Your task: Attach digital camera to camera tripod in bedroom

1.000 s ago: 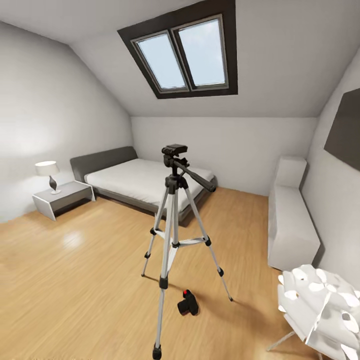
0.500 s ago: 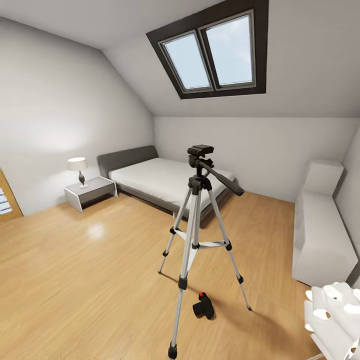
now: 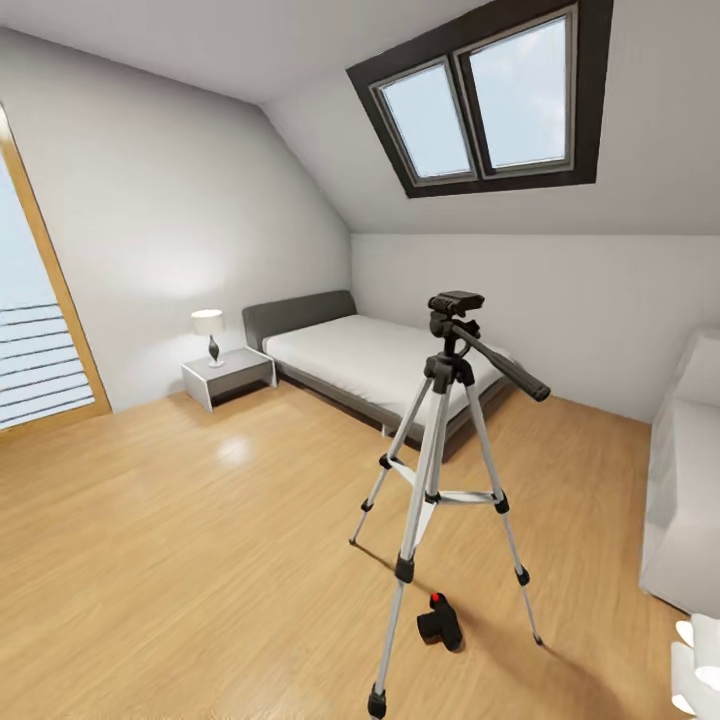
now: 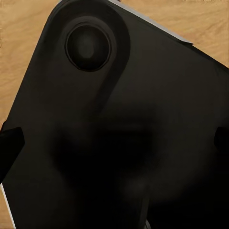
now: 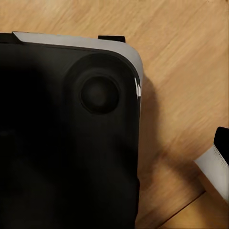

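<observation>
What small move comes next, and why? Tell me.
Probably drive the base closer to the digital camera, then reach down for it. It lies on the wood floor between the legs of the camera tripod, whose head is bare. Both wrist views face the robot's own dark base, so neither arm is reaching out.

Digital camera [image 3: 440,624] apparently floor-bound between upright camera tripod [image 3: 440,480] legs.

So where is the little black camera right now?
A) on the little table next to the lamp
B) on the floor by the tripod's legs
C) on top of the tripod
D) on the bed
B: the digital camera lies on the wood floor between the legs of the camera tripod, and the tripod's head carries nothing.
</observation>
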Robot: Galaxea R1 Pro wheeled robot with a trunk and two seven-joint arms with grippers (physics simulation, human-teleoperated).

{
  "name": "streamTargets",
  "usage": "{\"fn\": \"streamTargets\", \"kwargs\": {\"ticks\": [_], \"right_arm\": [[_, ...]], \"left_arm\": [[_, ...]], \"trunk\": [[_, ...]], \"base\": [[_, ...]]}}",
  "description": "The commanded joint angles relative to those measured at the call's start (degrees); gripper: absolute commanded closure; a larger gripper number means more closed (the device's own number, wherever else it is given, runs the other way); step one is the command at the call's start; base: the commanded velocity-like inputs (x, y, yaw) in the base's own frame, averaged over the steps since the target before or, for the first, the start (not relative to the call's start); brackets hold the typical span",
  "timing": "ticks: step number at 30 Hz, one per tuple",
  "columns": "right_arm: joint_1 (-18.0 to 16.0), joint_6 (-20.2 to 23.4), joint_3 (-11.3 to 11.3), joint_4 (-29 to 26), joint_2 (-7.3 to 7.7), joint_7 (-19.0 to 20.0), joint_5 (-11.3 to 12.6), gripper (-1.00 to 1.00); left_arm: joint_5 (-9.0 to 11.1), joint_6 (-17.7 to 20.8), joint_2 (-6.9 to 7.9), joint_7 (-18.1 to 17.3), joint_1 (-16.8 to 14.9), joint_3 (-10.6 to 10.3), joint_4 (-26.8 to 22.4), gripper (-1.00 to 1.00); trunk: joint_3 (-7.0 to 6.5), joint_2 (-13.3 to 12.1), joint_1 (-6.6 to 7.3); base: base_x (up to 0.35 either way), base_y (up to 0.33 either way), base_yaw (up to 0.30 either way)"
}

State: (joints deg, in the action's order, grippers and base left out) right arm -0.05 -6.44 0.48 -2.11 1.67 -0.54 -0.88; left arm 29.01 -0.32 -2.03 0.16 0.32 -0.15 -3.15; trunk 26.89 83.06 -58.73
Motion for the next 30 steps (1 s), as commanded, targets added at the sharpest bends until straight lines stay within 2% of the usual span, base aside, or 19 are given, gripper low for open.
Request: {"fn": "streamTargets", "kwargs": {"ticks": [1,30], "right_arm": [[0.0,-0.1,0.0,0.0,0.01,-0.1,-0.1,-1.0],[0.0,-0.1,0.0,0.0,0.0,0.0,-0.1,-1.0]], "left_arm": [[0.2,0.0,-0.01,0.0,0.0,0.0,-0.1,-1.0],[0.2,0.0,-0.12,0.0,0.0,0.0,-0.1,-1.0]], "trunk": [[0.04,0.0,0.0],[0.04,0.0,0.0]], "base": [[0.0,0.0,0.278],[0.0,0.0,0.278]]}}
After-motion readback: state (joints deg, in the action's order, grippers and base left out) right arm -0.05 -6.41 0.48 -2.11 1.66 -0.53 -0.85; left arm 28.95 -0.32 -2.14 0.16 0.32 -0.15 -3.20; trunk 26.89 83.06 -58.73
